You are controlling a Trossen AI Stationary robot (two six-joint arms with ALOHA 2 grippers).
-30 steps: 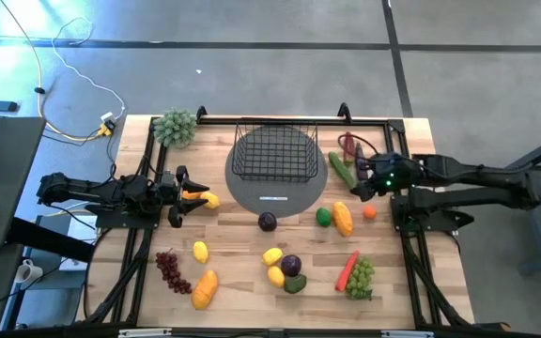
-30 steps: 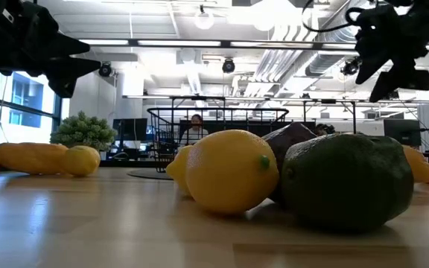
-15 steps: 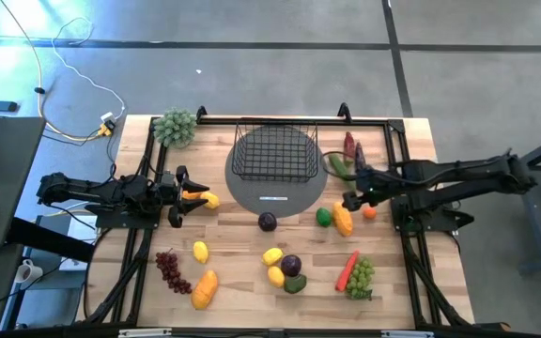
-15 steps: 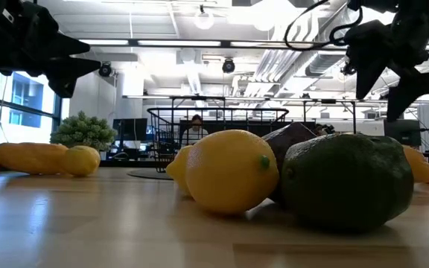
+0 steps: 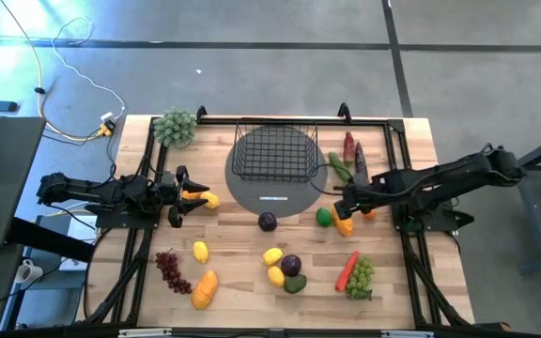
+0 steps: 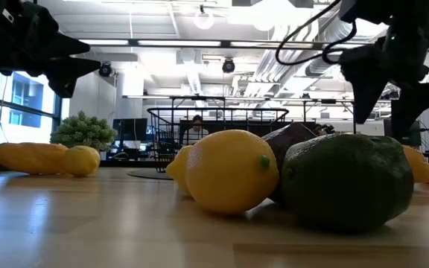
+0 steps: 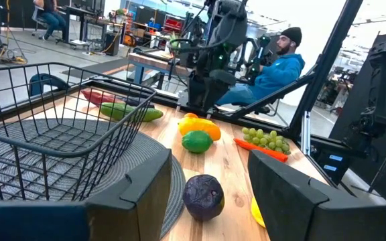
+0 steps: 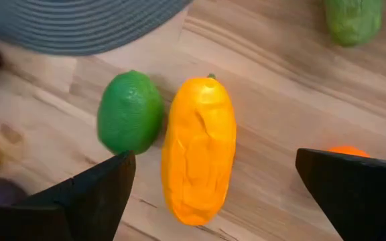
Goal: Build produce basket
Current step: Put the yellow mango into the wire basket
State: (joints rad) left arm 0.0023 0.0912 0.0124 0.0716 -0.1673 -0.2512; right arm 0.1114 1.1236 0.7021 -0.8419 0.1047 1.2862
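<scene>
The orange mango point(image 8: 199, 150) lies on the wooden table point(image 5: 411, 282) right of the grey round mat point(image 5: 252, 192), with a green lime point(image 8: 130, 112) touching or just beside its left flank and a small orange fruit point(image 8: 348, 152) a little to its right; the right gripper point(image 5: 344, 208) hangs directly over this mango with its jaws spread wide and holding nothing, one finger point(image 8: 86, 194) on the lime's side and the other finger point(image 8: 354, 184) on the side of the small orange fruit, so the mango sits between them, untouched as far as the views show; just beyond it on the far side lie a cucumber point(image 5: 339, 161) and a red pepper point(image 5: 349, 144); the basket point(image 5: 272, 150) stands on the far part of the mat, with no produce visible inside it; a dark plum point(image 5: 268, 222) lies at the mat's near edge; nearer still are lemons point(image 5: 272, 255), a carrot point(image 5: 347, 269) and green grapes point(image 5: 362, 275), and to the left purple grapes point(image 5: 170, 268) and a second orange mango point(image 5: 205, 288); the left gripper point(image 5: 178, 197) waits left of the mat beside a yellow fruit point(image 5: 208, 199), its jaws part open and empty in its wrist view.
</scene>
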